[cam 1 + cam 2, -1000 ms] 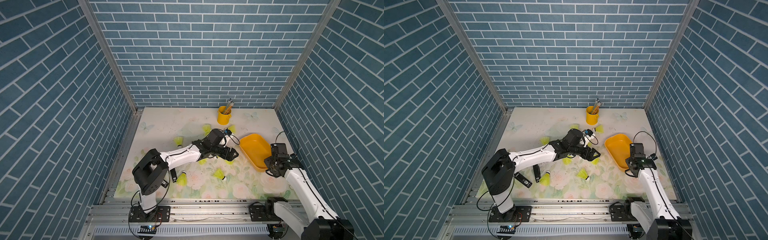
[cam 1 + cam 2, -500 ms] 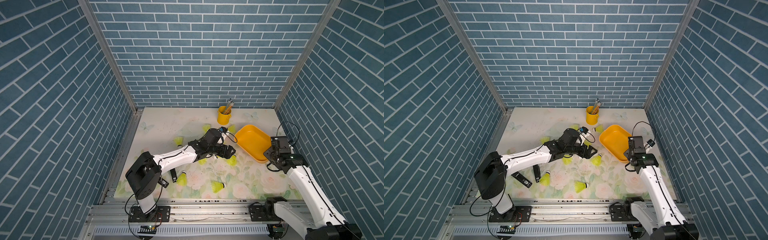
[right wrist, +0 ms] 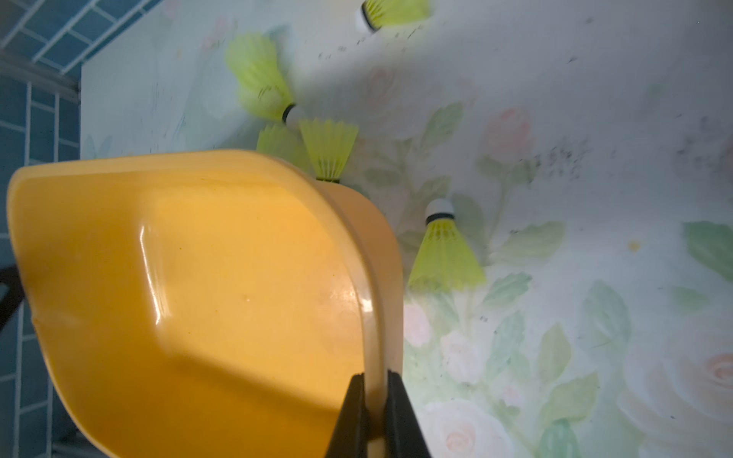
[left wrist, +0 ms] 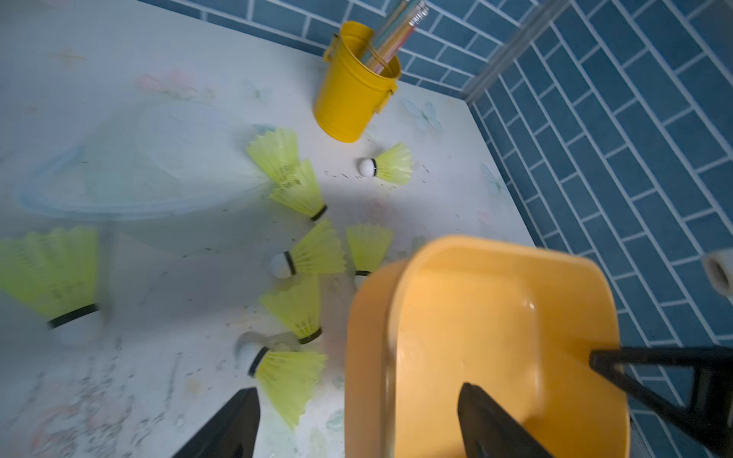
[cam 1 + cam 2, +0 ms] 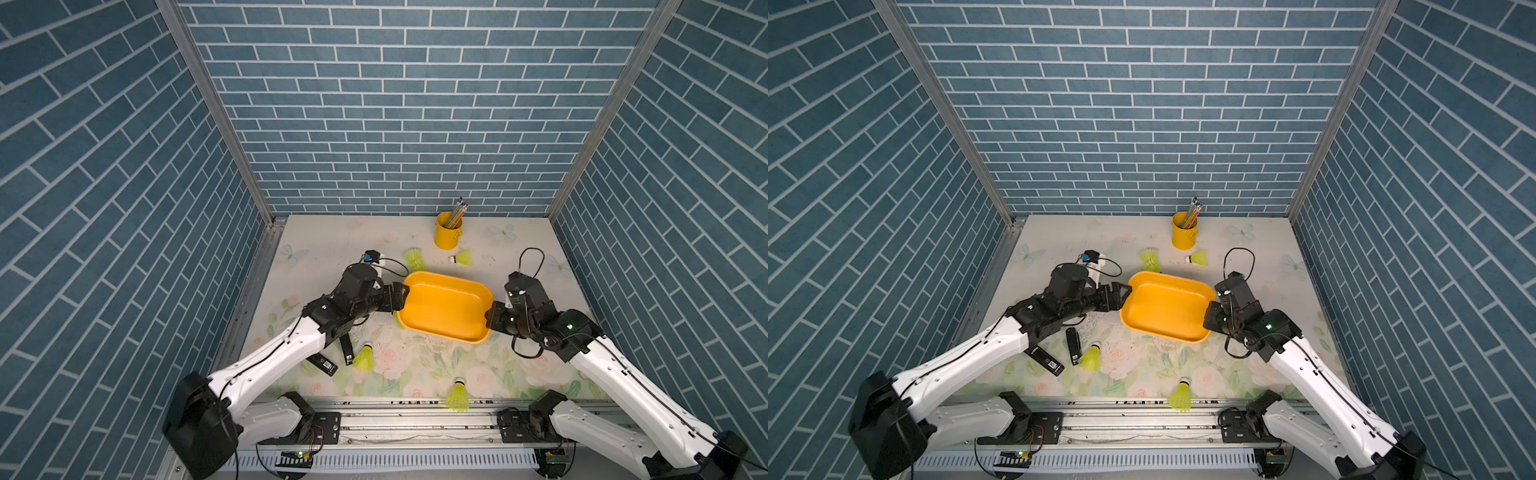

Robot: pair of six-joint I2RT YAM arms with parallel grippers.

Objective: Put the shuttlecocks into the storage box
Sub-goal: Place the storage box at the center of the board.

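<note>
Both arms reach forward from the rail with the forearms low and the wrists pointing in at each other. The right gripper is pinched tight on the rim of the storage box, with one finger on each side of the wall. The left gripper is spread wide and straddles the opposite wall. There's a gap beside each finger, so it's not gripping anything.

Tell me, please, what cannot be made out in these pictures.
- Shuttlecocks by the storage box: covered by it in both top views; count unclear.
- Blurred shuttlecock, left wrist view: cut by the picture edge.
- Pencils in the yellow cup, left wrist view: tips cut off.
- Black items, both top views: too small to identify.
</note>
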